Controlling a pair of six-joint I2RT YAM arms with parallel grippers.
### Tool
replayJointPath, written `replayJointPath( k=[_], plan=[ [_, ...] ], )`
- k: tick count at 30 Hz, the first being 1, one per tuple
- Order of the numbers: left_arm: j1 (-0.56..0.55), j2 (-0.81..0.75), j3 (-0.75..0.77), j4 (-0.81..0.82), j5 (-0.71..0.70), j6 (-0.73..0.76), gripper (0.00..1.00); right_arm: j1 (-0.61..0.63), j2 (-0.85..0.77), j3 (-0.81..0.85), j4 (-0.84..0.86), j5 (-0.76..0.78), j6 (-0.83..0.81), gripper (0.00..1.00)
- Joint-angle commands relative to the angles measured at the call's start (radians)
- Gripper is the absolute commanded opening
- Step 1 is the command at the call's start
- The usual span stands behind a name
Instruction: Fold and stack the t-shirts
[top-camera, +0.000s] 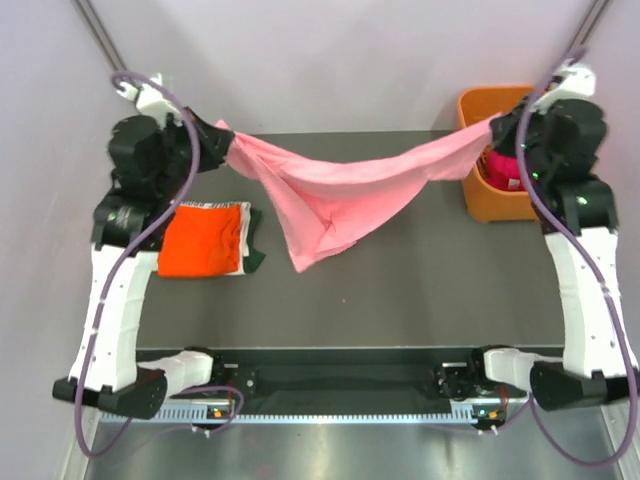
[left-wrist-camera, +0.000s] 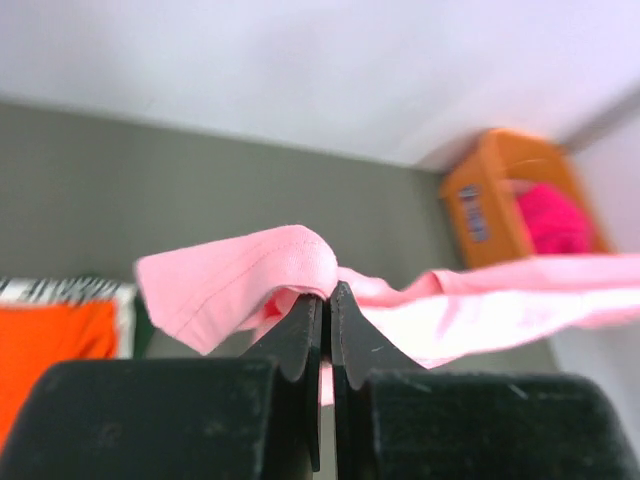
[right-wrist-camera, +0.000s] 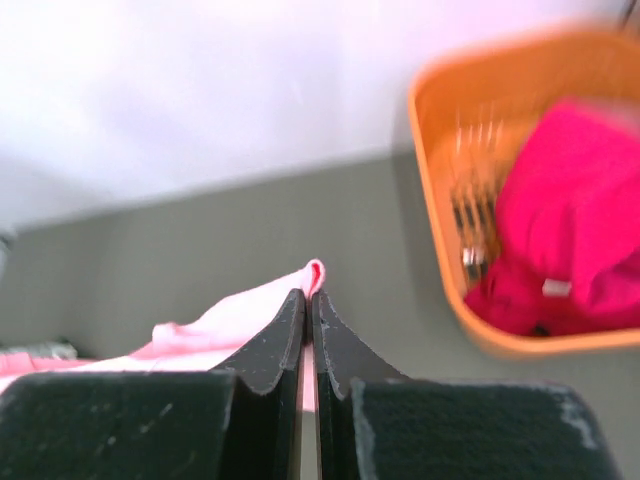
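Note:
A light pink t-shirt (top-camera: 335, 185) hangs stretched in the air between my two grippers, sagging in the middle over the table. My left gripper (top-camera: 216, 133) is shut on its left end; in the left wrist view (left-wrist-camera: 329, 290) the pink cloth (left-wrist-camera: 240, 275) bunches over the tips. My right gripper (top-camera: 503, 125) is shut on its right end, seen as a small pink fold (right-wrist-camera: 312, 275) at the tips (right-wrist-camera: 307, 295). A folded bright orange t-shirt (top-camera: 200, 240) lies on a stack with white and dark green cloth at the left. Magenta t-shirts (top-camera: 500, 165) lie in the basket.
An orange plastic basket (top-camera: 495, 195) stands at the table's back right, also in the right wrist view (right-wrist-camera: 440, 230). The dark grey table (top-camera: 400, 290) ends at a white wall behind. The arm bases sit along the near edge.

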Motion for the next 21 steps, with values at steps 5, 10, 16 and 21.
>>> replayJointPath(
  k=[5, 10, 16, 21],
  plan=[
    [0.002, -0.140, 0.116, 0.131, 0.464, -0.108, 0.00, -0.015, -0.290, 0.178, 0.046, 0.191, -0.019, 0.00],
    [0.002, -0.191, 0.109, 0.233, 0.608, -0.231, 0.00, -0.015, -0.378, 0.238, 0.064, 0.233, -0.022, 0.00],
    [0.002, -0.264, 0.022, 0.338, 0.651, -0.346, 0.00, -0.014, -0.350, 0.264, 0.035, 0.156, -0.018, 0.00],
    [0.002, -0.356, -0.327, 0.493, 0.630, -0.456, 0.00, -0.014, -0.197, 0.180, 0.045, -0.083, 0.050, 0.00]
  ],
)
